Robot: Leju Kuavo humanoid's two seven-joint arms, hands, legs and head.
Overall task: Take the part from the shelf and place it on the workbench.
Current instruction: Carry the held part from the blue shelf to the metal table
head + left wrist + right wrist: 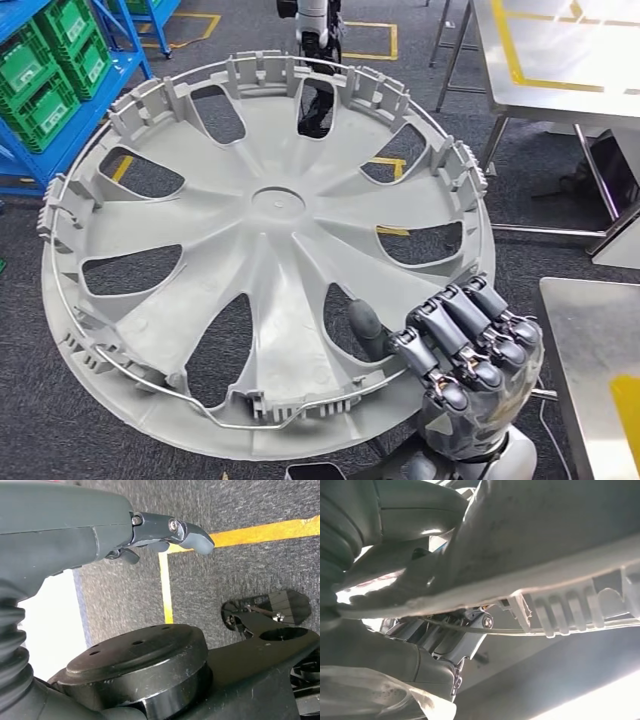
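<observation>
The part is a large grey plastic wheel cover point(264, 250) with spoke openings and a wire ring, held nearly flat in front of me in the head view. My right hand point(460, 365) grips its rim at the lower right, dark fingers over the top face and the thumb showing through a spoke opening. In the right wrist view the cover's underside rim point(554, 575) runs across, with the hand point(414, 595) clamped on it. My left hand point(166, 532) hangs over dark carpet, fingers straight, holding nothing.
A metal workbench point(596, 370) corner lies at the lower right, and another steel table point(558, 60) with yellow tape stands at the back right. Blue shelving point(83, 110) with green crates point(45, 70) is at the upper left. Yellow floor lines point(264, 530) cross the carpet.
</observation>
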